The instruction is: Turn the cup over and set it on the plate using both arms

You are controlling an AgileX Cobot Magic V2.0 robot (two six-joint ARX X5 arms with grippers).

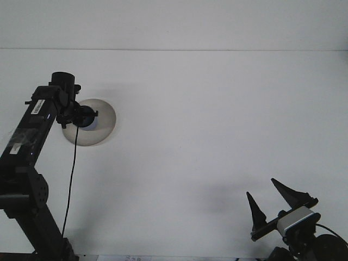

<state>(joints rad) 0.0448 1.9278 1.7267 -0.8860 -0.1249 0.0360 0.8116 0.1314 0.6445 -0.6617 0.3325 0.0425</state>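
Front view, and it's the only 1 we get: the left arm reaches up the left side of the white table and its gripper sits right over the far-left part of the round plate. The plate lies flat, well toward the far left of the table. A bit of pale blue peeks out at the tip of that gripper, over the plate. I'd guess that's the cup, but it's too small and too hidden to be sure. I can't tell whether the left fingers are spread or closed, since the wrist blocks them.

The right gripper is parked way down in the near-right corner, well apart from the plate, its 2 pointed fingers splayed wide with nothing between them.

My read is the step in hand is setting the cup down on the plate. To do it well: keep the wrist straight above the plate's middle rather than its edge, lower until the cup rests flat, then let go and lift straight up so nothing drags sideways.

As for which way the cup points or how its long axis runs, honestly can't say from this angle. It's mostly hidden behind the gripper.
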